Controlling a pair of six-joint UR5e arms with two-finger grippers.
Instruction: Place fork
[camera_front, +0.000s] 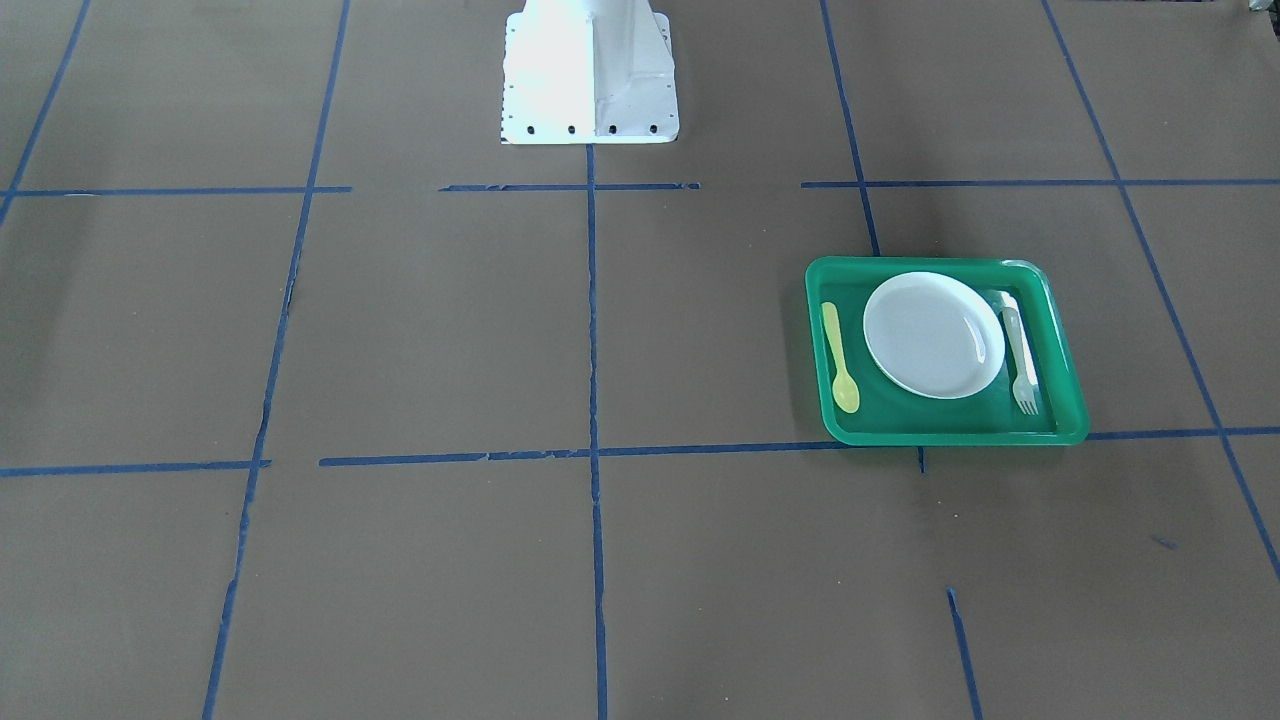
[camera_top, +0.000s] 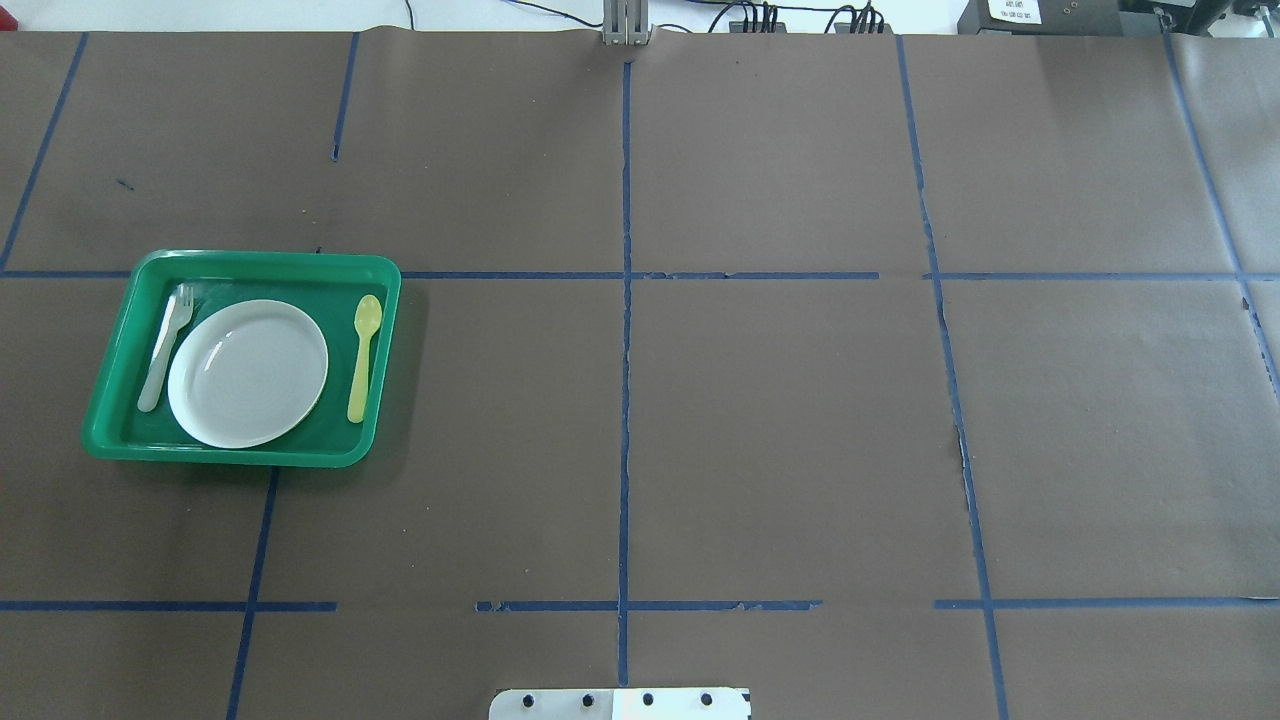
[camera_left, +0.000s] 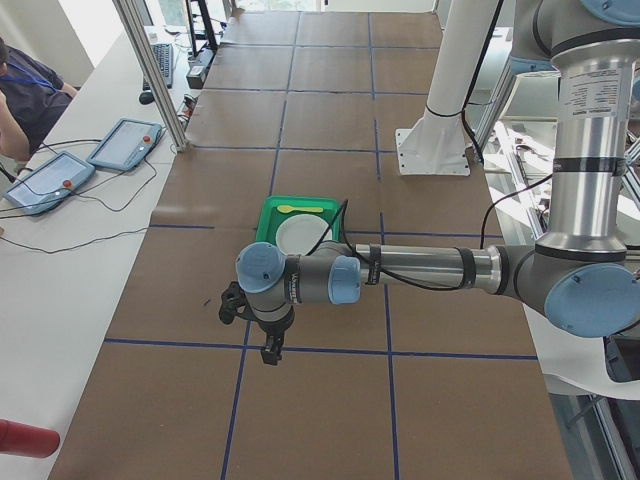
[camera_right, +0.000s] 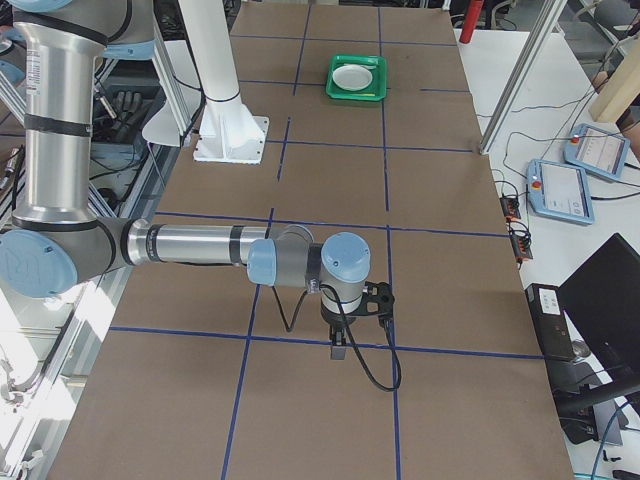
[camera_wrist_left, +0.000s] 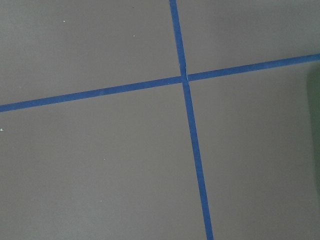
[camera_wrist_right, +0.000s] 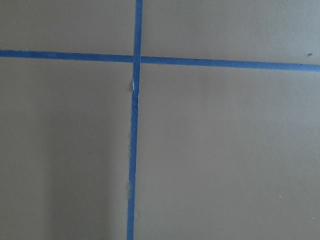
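The pale translucent fork (camera_top: 165, 350) lies flat in the green tray (camera_top: 250, 262), left of the white plate (camera_top: 248, 358) in the overhead view, tines toward the far side. It also shows in the front view (camera_front: 1020, 355). The yellow spoon (camera_top: 362, 355) lies on the plate's other side. My left gripper (camera_left: 268, 350) shows only in the exterior left view, pointing down over bare table, apart from the tray. My right gripper (camera_right: 338, 350) shows only in the exterior right view, far from the tray (camera_right: 357, 95). I cannot tell whether either is open or shut.
Brown paper with blue tape lines covers the table (camera_top: 780, 420). The white robot base (camera_front: 590, 80) stands at the table's middle edge. Both wrist views show only paper and tape crossings. Tablets and cables lie on the operators' side bench (camera_left: 60, 180).
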